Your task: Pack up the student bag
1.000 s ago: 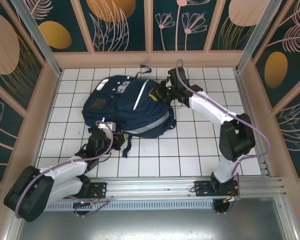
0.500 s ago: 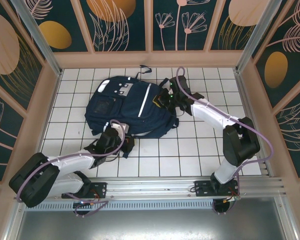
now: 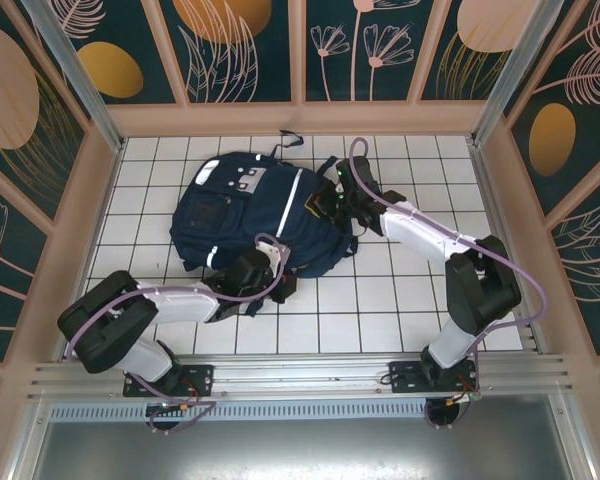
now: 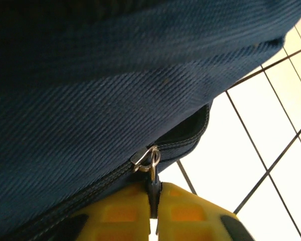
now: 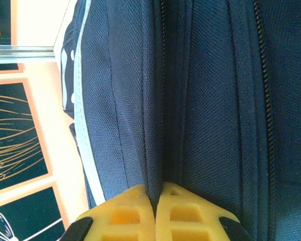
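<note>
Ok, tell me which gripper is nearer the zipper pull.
Left. The left gripper pinches the zipper pull itself; the right gripper clamps a fold of the student bag elsewhere.

In the left wrist view the student bag [image 4: 115,75] is cut off by the picture's edges, and the lower end of its zipper pull [image 4: 149,161] is hidden between the closed pads of the left gripper [image 4: 154,195]. The pads of the right gripper [image 5: 154,195] are cut off below.
</note>
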### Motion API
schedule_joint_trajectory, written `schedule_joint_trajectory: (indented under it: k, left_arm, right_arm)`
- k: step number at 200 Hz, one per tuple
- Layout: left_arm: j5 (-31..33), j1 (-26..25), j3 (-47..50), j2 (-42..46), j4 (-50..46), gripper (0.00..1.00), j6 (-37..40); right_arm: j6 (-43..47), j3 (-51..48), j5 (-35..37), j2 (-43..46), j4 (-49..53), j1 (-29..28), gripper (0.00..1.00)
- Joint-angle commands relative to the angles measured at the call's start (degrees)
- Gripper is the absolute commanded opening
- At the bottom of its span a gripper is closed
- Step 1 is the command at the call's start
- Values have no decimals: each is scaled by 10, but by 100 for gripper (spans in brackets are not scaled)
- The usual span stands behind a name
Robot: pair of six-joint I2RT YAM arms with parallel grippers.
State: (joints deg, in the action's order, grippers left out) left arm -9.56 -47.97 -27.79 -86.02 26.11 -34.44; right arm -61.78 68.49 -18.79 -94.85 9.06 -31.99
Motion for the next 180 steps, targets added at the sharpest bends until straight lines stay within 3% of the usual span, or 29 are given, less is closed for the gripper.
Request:
schedule_joint_trajectory:
  k: [1,37,50,67,108,153,180]
  left_arm:
    - [0,-7,-12,-3,38,1,-7]
    - [27,-6,5,27,19,0,0]
    - [25,-6,9,30,20,0,0]
    - [24,-7,17,33,23,0,-3]
    - [32,-6,31,53,17,0,0]
    - [31,-6,29,56,15,0,4]
    - [32,-6,33,60,10,0,9]
  right_arm:
    - [14,-8,33,37,13,-5,4]
    - [86,-16,140,92,97,2,71]
    - [107,-26,172,111,119,3,82]
    - [126,-57,177,133,119,35,80]
    - [133,-171,93,141,33,97,47]
    - [124,-236,-18,77,-84,105,45]
    - [131,-239,-21,52,-105,101,47]
